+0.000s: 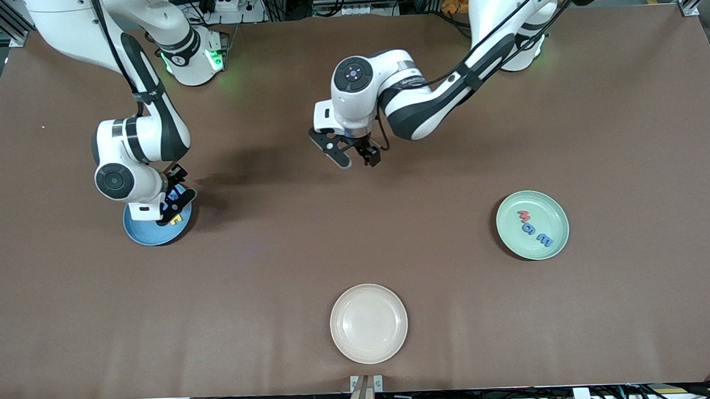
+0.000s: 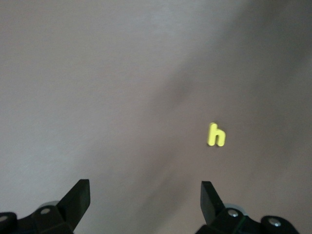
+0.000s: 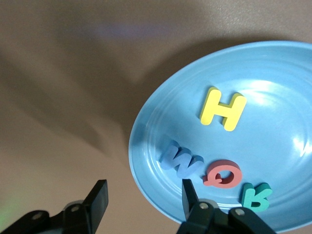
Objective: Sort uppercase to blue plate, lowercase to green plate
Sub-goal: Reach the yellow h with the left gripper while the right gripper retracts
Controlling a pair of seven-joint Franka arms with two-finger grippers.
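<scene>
Your right gripper (image 3: 141,195) hangs over the blue plate (image 3: 273,73), jaws apart and empty, with yellow H (image 3: 223,109), blue W (image 3: 181,158), red Q (image 3: 222,174) and teal R (image 3: 255,196) lying in it. The green plate (image 1: 559,213) holds three letters. Your left gripper (image 2: 145,195), spread wide, hovers above the yellow h (image 2: 216,135); centre on it before descending, though its spot on the table is probably hidden in the front view.

A: What are the arms looking like?
B: Both are showing white shells with black joint bands and black cables along them.
A: And the grippers?
B: Black fingers, small silver screws; green lights are glowing at the bases.
</scene>
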